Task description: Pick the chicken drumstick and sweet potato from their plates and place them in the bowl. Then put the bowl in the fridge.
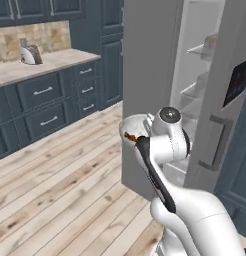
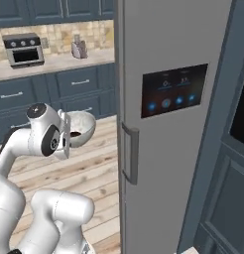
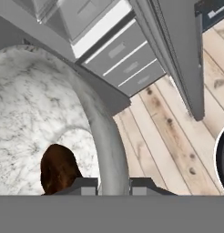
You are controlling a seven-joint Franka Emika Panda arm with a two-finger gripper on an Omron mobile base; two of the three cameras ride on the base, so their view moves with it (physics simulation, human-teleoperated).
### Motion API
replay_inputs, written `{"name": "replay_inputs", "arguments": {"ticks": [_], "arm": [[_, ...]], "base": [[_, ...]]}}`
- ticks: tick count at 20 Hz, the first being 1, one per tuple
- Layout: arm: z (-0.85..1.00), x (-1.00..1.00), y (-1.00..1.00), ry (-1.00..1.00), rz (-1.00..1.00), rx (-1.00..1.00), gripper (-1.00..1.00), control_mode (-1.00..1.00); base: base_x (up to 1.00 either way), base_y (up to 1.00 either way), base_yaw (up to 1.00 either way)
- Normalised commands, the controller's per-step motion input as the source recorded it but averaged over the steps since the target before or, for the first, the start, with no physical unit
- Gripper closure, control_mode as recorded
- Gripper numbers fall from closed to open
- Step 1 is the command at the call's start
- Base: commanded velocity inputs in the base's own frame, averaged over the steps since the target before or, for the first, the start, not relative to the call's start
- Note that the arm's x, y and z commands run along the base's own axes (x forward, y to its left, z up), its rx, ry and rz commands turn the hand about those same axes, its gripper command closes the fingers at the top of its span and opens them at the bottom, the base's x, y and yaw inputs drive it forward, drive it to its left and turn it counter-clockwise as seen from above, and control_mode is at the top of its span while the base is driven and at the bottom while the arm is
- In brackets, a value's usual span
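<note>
Gripper (image 3: pixel 113 185): closed on the bowl's rim, one finger inside the wall, one outside.
Bowl (image 3: pixel 36 118): white with grey mottling, held up off the wooden floor (image 3: pixel 177 136), tipped on its side in the left base view, just beside the fridge's grey side.
Contents: brown piece (image 3: pixel 59 170) low inside the bowl; which food, cannot tell.
Fridge (image 1: pixel 145 60): door (image 2: pixel 168 124) swung open, pale shelves (image 1: pixel 200 50) and drawers (image 3: pixel 127 63) showing.
Background: dark blue cabinets (image 1: pixel 45 100), toaster (image 1: pixel 30 54) on counter.
</note>
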Motion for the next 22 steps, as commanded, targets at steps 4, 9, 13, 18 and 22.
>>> {"name": "replay_inputs", "arguments": {"ticks": [4, 9, 13, 18, 22], "arm": [[0.00, 0.00, 0.00, 0.00, 0.00, 0.00, 1.00, 1.00], [0.00, 0.00, 0.00, 0.00, 0.00, 0.00, 1.00, 1.00], [0.00, 0.00, 0.00, 0.00, 0.00, 0.00, 1.00, 1.00], [0.00, 0.00, 0.00, 0.00, 0.00, 0.00, 1.00, 1.00], [0.00, 0.00, 0.00, 0.00, 0.00, 0.00, 1.00, 1.00]], "base": [[0.44, 0.60, -0.27], [0.54, 0.79, -0.01], [0.57, 0.50, -0.29], [0.39, 0.29, -0.63], [0.01, 0.28, -0.76]]}}
